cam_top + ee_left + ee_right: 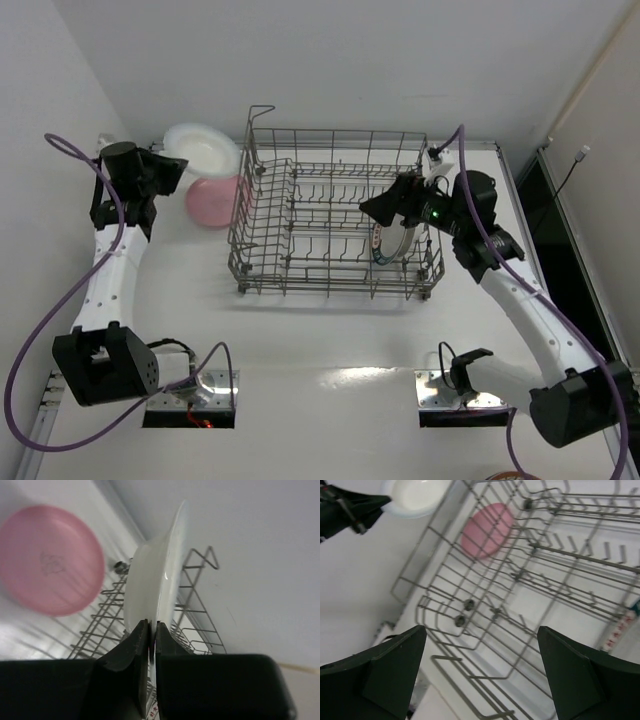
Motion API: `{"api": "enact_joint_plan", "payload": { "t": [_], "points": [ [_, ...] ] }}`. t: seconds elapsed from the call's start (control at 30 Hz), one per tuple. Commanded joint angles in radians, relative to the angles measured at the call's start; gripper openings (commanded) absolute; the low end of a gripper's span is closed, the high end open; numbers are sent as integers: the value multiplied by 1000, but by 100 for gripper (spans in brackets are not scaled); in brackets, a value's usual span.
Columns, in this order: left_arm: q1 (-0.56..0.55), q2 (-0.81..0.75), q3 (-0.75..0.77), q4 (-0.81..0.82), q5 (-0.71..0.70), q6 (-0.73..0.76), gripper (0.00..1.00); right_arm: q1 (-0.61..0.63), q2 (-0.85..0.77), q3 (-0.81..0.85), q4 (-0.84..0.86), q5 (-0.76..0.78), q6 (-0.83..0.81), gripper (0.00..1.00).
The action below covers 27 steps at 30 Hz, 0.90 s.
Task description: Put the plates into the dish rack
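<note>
My left gripper [172, 166] is shut on the rim of the plain white plate [206, 148] and holds it raised, left of the dish rack's [335, 215] far left corner. In the left wrist view the jaws [151, 629] pinch the plate's edge [157, 575]. The pink plate [213, 201] lies flat on the table beside the rack's left side; it also shows in the left wrist view [50, 560]. The blue-rimmed plate [385, 243] stands on edge in the rack's right end. My right gripper [372, 210] hangs open and empty over the rack's right half [482, 670].
The white back wall rises close behind the rack. A raised corner loop [261, 110] sticks up at the rack's far left. Upright tines [580, 550] fill the rack floor. Two metal mounting plates [195, 395] sit near the arm bases.
</note>
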Motion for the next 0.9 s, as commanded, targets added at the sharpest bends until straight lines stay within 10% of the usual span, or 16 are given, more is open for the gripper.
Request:
{"api": "enact_joint_plan", "payload": {
  "t": [0.0,0.2,0.87],
  "points": [
    [-24,-69,66,316,204,-2,0,-18,9,-44,232,-204,147,92],
    [-135,-26,-21,666,438,-120,0,-84,9,-153,510,-343,366,92],
    [-431,-48,-87,609,407,-39,0,-135,9,-259,699,-348,532,92]
  ]
}}
